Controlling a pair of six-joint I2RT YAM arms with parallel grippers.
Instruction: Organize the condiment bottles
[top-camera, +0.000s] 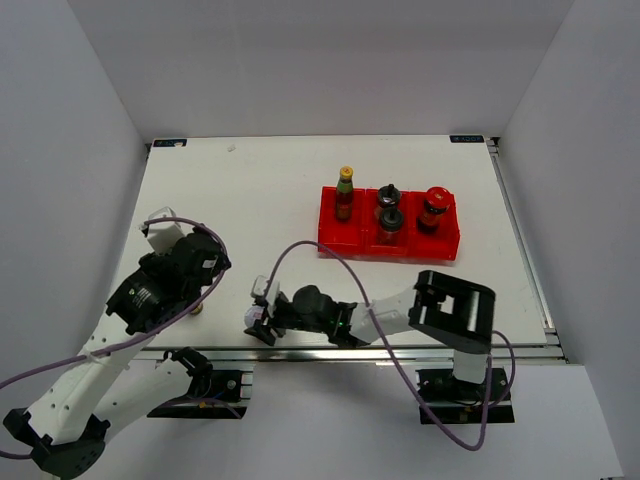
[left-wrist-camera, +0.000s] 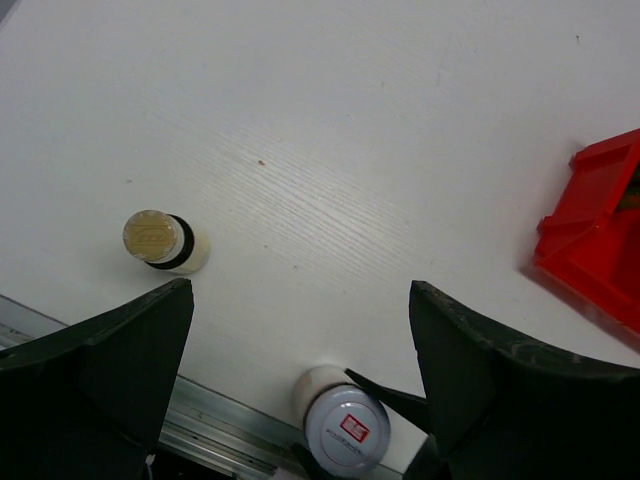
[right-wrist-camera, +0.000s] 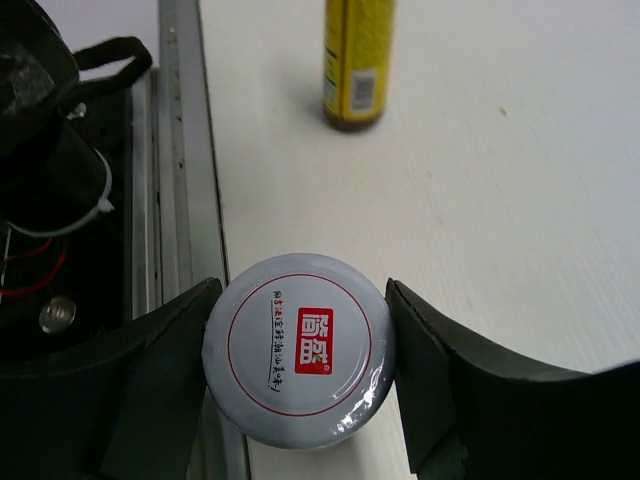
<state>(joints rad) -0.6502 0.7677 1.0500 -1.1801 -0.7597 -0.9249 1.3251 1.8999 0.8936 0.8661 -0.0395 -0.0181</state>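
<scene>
Right tool (right-wrist-camera: 300, 372) pinches the silver-lidded jar (right-wrist-camera: 298, 335) between both fingers; left tool (left-wrist-camera: 300, 292) hangs spread above the desk (left-wrist-camera: 330, 130), a yellow-capped bottle (left-wrist-camera: 165, 242) just ahead of it.

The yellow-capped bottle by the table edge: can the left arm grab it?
Probably yes. The left tool is open, and the yellow-capped bottle stands just ahead of it with nothing between. The right tool, shut on the silver-lidded jar, is close by but looks clear of the bottle.
</scene>
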